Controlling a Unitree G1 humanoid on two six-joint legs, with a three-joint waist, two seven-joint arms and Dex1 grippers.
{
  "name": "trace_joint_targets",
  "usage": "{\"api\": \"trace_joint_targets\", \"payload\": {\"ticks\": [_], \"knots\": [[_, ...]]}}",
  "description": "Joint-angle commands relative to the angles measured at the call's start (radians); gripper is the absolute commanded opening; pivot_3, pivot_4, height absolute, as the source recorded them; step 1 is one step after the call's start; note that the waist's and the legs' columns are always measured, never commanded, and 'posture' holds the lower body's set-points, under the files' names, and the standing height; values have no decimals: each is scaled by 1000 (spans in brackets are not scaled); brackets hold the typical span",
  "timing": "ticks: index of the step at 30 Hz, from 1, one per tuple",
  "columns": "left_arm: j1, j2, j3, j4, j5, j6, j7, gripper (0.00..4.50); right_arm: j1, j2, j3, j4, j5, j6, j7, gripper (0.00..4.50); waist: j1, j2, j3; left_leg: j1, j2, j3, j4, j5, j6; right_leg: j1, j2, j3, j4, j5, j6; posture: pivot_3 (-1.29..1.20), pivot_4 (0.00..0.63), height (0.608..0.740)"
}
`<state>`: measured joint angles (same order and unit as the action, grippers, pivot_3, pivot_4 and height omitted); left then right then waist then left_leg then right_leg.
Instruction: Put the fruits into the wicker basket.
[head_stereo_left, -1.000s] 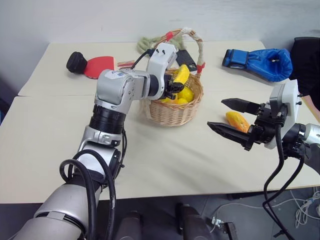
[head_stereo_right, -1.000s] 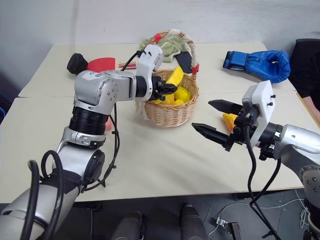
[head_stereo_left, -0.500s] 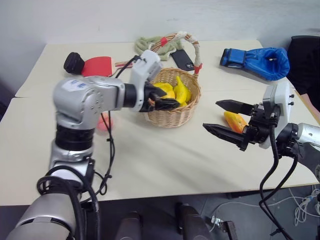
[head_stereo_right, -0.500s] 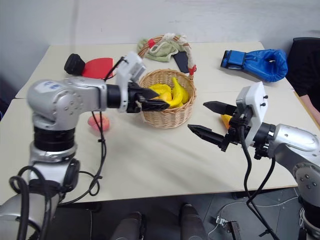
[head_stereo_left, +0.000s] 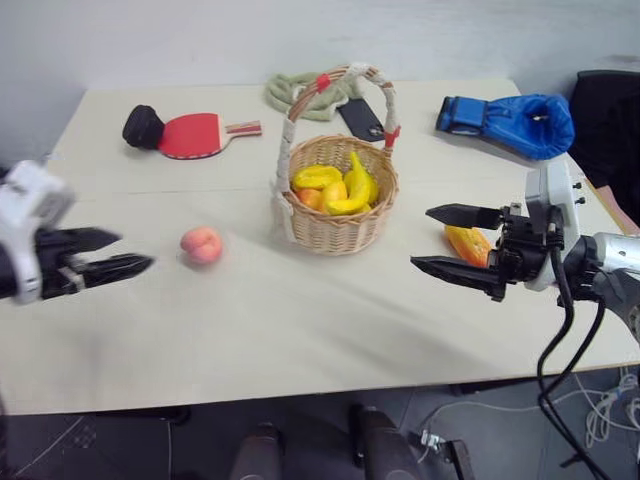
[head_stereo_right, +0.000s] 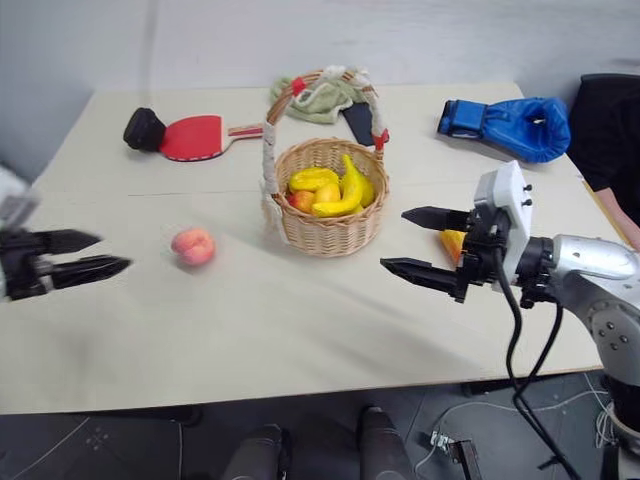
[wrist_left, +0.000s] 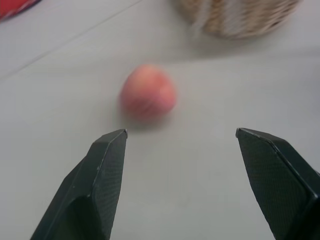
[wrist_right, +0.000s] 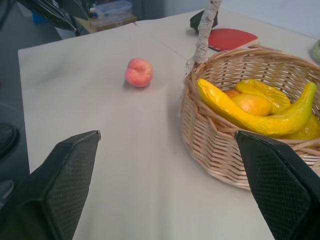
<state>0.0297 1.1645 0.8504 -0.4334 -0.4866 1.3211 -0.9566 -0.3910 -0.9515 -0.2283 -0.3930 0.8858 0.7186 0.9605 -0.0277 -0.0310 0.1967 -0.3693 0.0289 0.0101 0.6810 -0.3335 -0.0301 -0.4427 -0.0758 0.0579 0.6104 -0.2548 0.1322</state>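
Peach (head_stereo_left: 202, 244) before level, gaping left pincer (head_stereo_left: 112, 252)

Mango-like fruit (head_stereo_left: 470, 243) half hidden behind right hand (head_stereo_left: 447, 240), left hand (head_stereo_left: 125, 253) motion-blurred

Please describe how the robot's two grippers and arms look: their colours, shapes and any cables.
Each gripper has two black, pointed, wedge-shaped fingers with a fine dotted texture on the inner pads. The right gripper sits on a black mount with a white boxy housing, a silver-grey forearm and loose black cables. The left gripper also carries a white housing.
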Motion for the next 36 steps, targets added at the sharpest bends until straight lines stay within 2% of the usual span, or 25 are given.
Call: {"api": "trace_joint_targets", "payload": {"ticks": [1, 2, 4, 7, 9, 10, 11, 13, 16, 17, 20, 26, 30, 36], "knots": [[162, 4, 213, 30, 72, -92, -114, 3666, -38, -32, -10, 36, -21, -36, 82, 4500, 1, -1, 0, 0, 0, 0, 0, 0, 0, 0, 0, -1, 0, 0, -1, 0, 150, 740], [187, -1, 230, 30, 66, -106, -129, 3666, -49, -31, -4, 47, -27, -39, 90, 4500, 2, -1, 0, 0, 0, 0, 0, 0, 0, 0, 0, -2, 0, -1, -2, 0, 150, 740], [191, -12, 225, 15, 42, -121, -130, 3666, -75, -22, 16, 69, -46, -45, 100, 4500, 6, -1, 0, 0, 0, -2, 0, 0, 0, 0, -1, -3, 0, -8, -17, 0, 150, 740], [93, -29, 114, -10, -16, -136, -76, 3666, -99, -3, 38, 78, -64, -46, 101, 4500, 6, -1, 0, 0, 0, -2, 0, 0, -1, 1, -1, -3, 0, -8, -17, 0, 150, 740], [-13, -41, 1, 3, -45, -137, -18, 3666, -107, 9, 41, 69, -63, -37, 94, 4500, 4, -1, 0, 0, 0, -2, 0, 0, -1, 1, -1, -2, 1, -7, -17, 0, 150, 740], [-69, -45, -65, 24, -47, -140, 14, 3929, -107, 13, 42, 62, -62, -31, 89, 4500, 1, -1, 0, 0, 0, -2, 0, 0, -1, 1, -1, -2, 1, -5, -13, 0, 150, 740], [-115, -47, -128, 51, -38, -151, 44, 3994, -106, 17, 40, 52, -60, -26, 84, 4500, 0, -1, 0, 0, 0, -2, 0, -1, -1, 0, -1, -2, 2, 2, 0, 0, 150, 740], [-193, -50, -246, 117, -8, -189, 89, 4456, -94, 24, 34, 32, -55, -18, 72, 4500, 0, -1, 0, 0, 0, -2, 0, -1, -1, 0, -1, -2, 1, 2, 0, 0, 150, 740], [-298, -46, -424, 226, 51, -302, 111, 4456, -66, 35, 17, -8, -36, 1, 37, 4500, -5, -1, 0, 0, 1, 0, -1, -1, -1, -1, -1, -2, 1, 2, 0, 0, 150, 740], [-364, -54, -512, 286, 87, -369, 105, 4456, -46, 43, 12, -34, -27, 6, 19, 4500, -4, -1, 0, 0, 1, 0, -1, -1, -1, -1, 0, -2, 1, 2, 0, 0, 150, 740], [-498, -79, -673, 401, 135, -489, 61, 4456, -13, 61, -5, -81, -5, 22, -22, 4500, 1, -1, 0, -1, 1, 0, -1, -1, -1, -1, 0, -2, 1, 2, 0, 0, 150, 740], [-671, -163, -844, 603, 210, -592, 12, 4456, 24, 69, -32, -114, 23, 33, -65, 4500, 0, -1, 0, -2, 0, 1, 0, -1, -1, -1, 0, -1, 1, 2, 1, 0, 150, 740], [-779, -251, -931, 779, 288, -641, 39, 4456, 31, 64, -60, -118, 45, 39, -91, 4500, -1, -1, 0, -1, 1, 1, 0, -1, 0, -1, 1, -1, 3, 3, 2, 0, 150, 740], [-835, -308, -983, 884, 346, -679, 17, 4456, 50, 58, -86, -138, 70, 47, -120, 4500, 7, -1, 0, -2, 0, 0, 1, 0, 0, -1, 1, -1, 4, 3, 2, 0, 150, 740]]}}
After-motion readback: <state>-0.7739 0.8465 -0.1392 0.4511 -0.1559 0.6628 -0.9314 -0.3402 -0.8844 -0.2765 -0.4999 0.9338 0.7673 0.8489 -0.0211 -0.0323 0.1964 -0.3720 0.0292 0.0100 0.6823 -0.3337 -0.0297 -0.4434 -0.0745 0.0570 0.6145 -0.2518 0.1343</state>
